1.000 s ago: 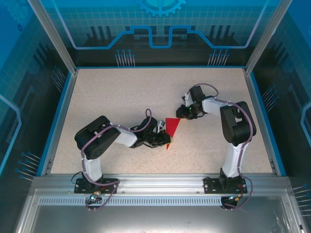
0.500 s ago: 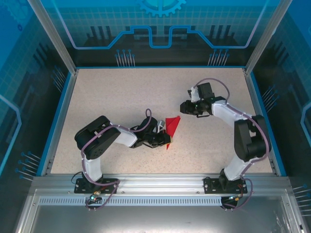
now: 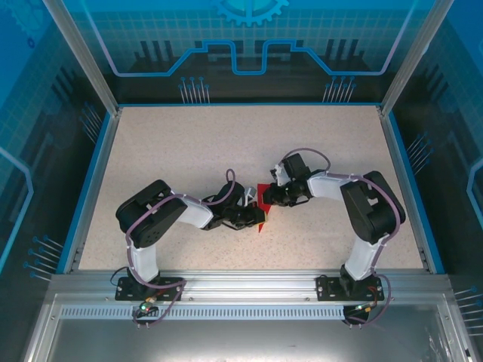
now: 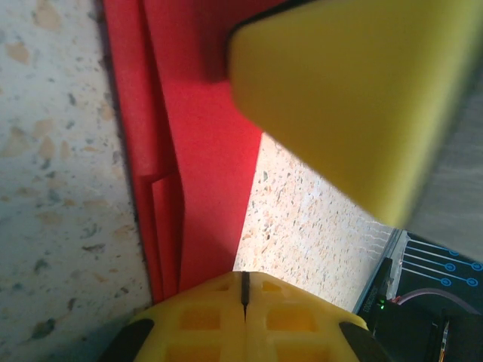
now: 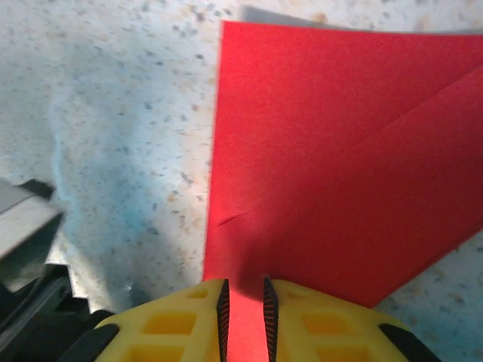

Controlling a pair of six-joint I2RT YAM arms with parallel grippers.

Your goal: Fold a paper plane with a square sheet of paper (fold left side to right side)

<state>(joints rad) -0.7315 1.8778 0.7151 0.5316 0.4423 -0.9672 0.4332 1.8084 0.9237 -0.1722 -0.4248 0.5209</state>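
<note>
Folded red paper sheet (image 5: 332, 143) lies flat mid-bench (image 3: 189, 151), between the arms. Left claw (image 4: 243, 283) closed, tips on the sheet's near end. Right claw (image 5: 244, 286) narrowly apart over an edge. Likely light, limp, skids easily; best pinched at a free corner.

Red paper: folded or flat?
Folded. The red paper shows overlapping layers: a diagonal flap edge in the right wrist view, stepped edges in the left wrist view.

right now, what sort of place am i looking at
Probably a robot lab work cell, not a home: a speckled table boxed in by aluminium rails, blue circuit-print panels around it, and two arms bolted at its near edge.
</note>
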